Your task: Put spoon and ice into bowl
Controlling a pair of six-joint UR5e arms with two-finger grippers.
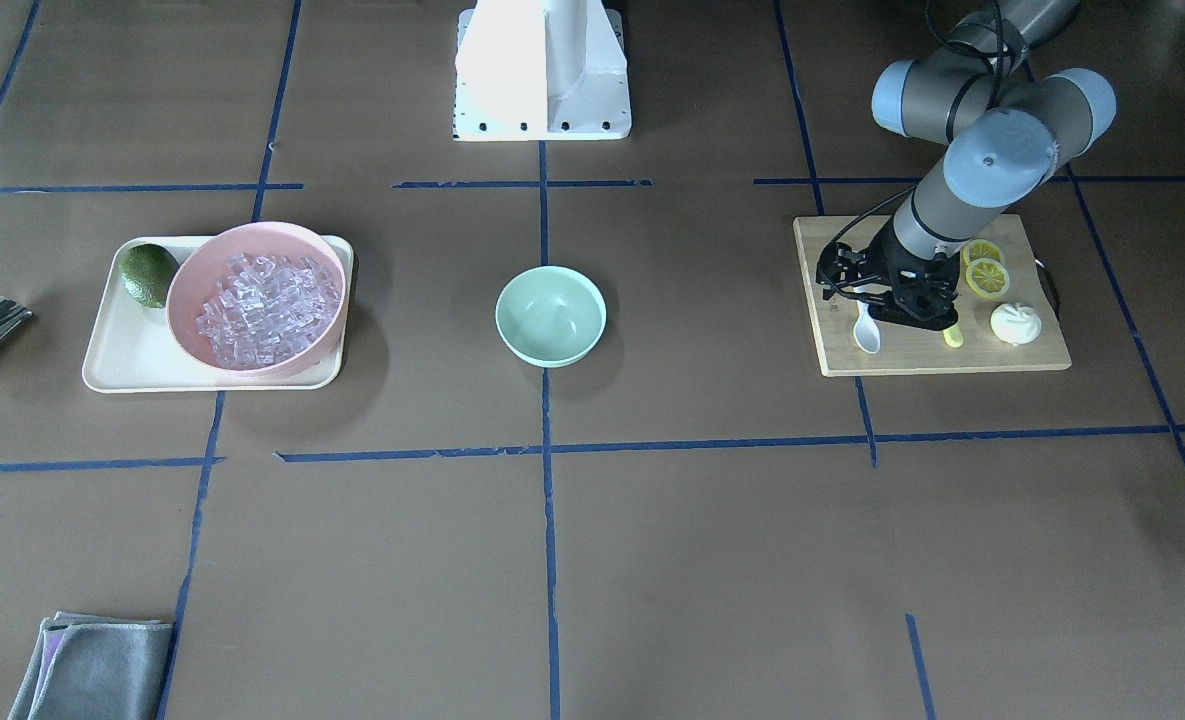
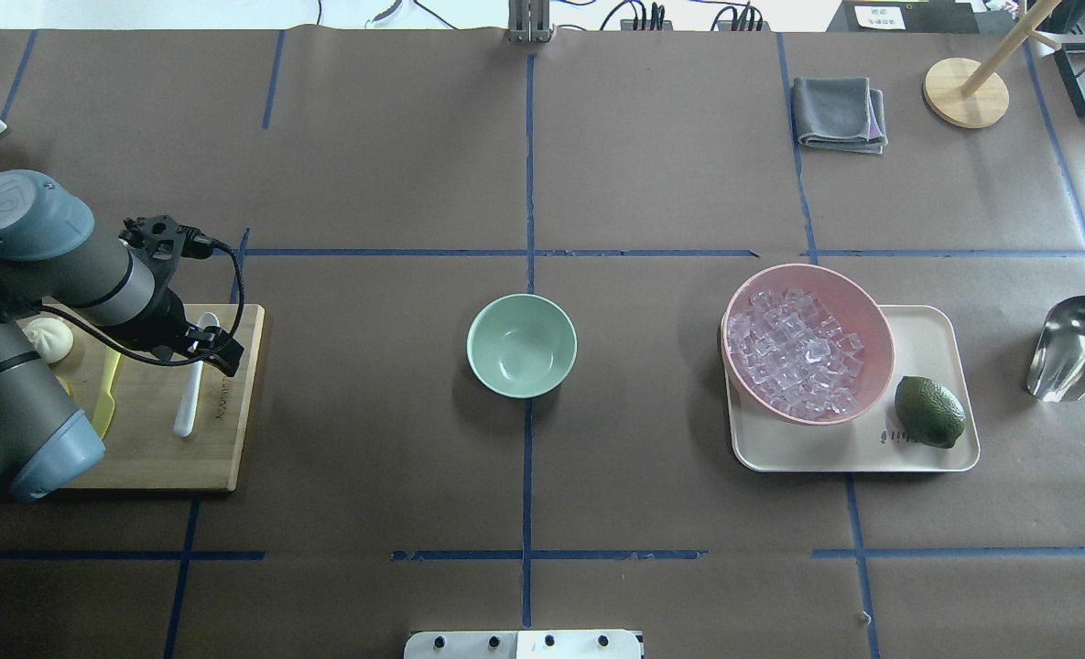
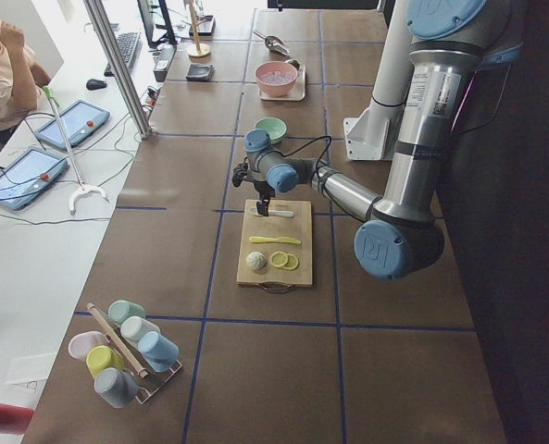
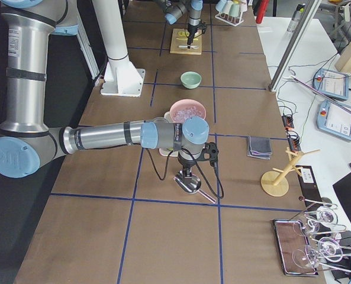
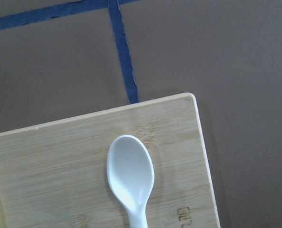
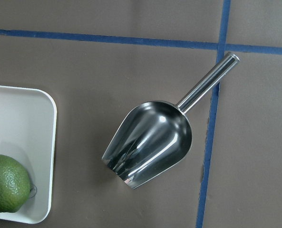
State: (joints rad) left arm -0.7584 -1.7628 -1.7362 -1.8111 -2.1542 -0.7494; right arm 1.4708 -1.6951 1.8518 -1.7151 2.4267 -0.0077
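The white spoon (image 1: 866, 332) lies on the wooden cutting board (image 1: 952, 358), scoop away from the robot; it also shows in the overhead view (image 2: 189, 403) and the left wrist view (image 5: 130, 175). My left gripper (image 1: 897, 312) hangs low over its handle near the scoop and looks open, holding nothing. The mint-green bowl (image 1: 550, 315) stands empty at the table's centre. The ice (image 1: 267, 308) fills the pink bowl (image 1: 187, 280). My right gripper (image 4: 187, 174) hovers over a metal scoop (image 6: 150, 142); I cannot tell whether it is open or shut.
The pink bowl and a lime (image 1: 147, 273) sit on a cream tray (image 1: 112, 360). A yellow knife (image 1: 953, 337), lemon slices (image 1: 985, 272) and a white bun (image 1: 1015, 323) share the cutting board. A grey cloth (image 2: 840, 113) and a wooden stand (image 2: 965, 91) are at the far side.
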